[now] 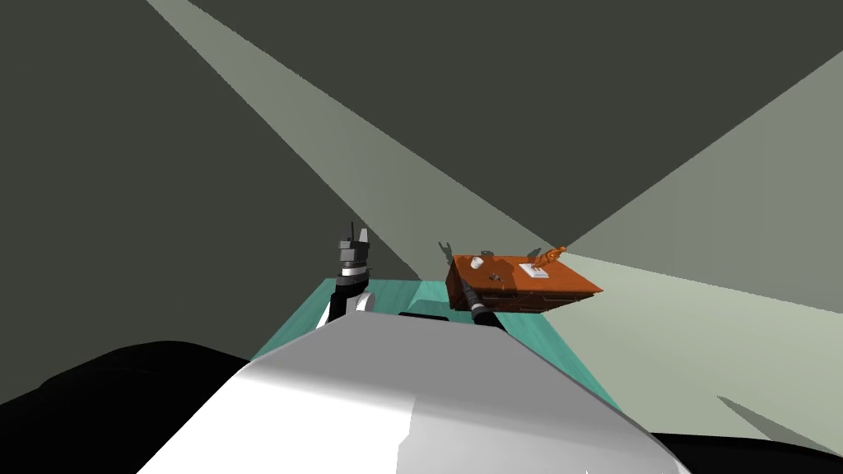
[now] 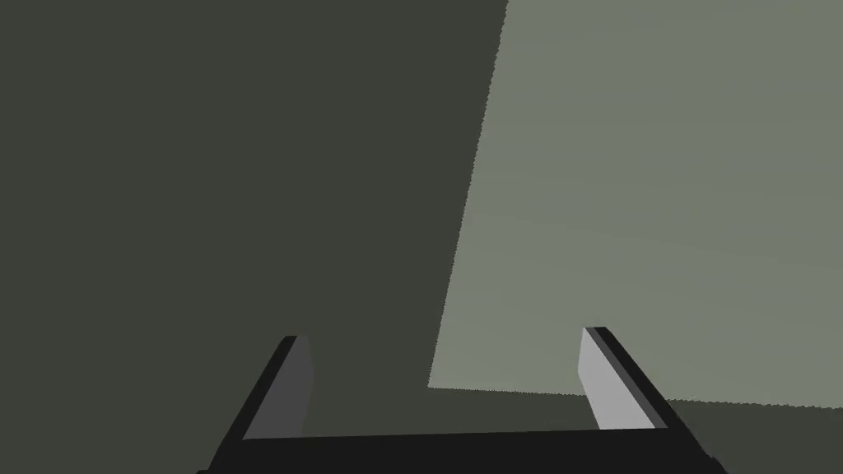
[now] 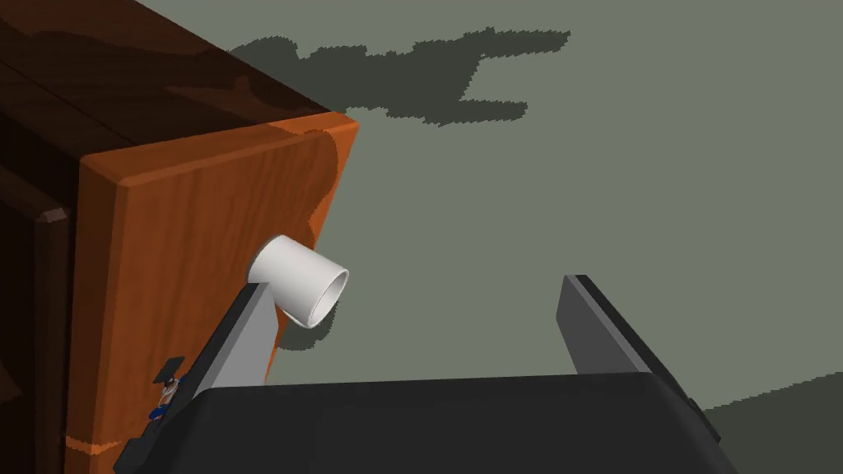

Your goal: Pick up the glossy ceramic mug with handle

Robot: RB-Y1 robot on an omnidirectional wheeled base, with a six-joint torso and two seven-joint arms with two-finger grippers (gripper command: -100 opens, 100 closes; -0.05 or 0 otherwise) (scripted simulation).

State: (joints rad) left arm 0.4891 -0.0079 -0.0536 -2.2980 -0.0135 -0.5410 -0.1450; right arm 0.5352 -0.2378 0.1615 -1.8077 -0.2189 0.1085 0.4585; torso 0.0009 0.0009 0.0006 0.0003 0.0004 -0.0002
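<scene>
White mug (image 3: 298, 281) upright at a corner of the orange-brown wooden table (image 3: 189, 247), mouth open, handle not to be made out. Just past the tip of one finger of the right gripper (image 3: 420, 329), outside the wide-open gap, not between the blades. Long axis square to the tabletop and, seen from the wrist, roughly in line with the span from blade to blade; probably calls for a sideways shift toward the table and a roll of the wrist before closing across the sides. Also spread open: left gripper (image 2: 444, 378), raised well apart from the table; right arm far nearer.
</scene>
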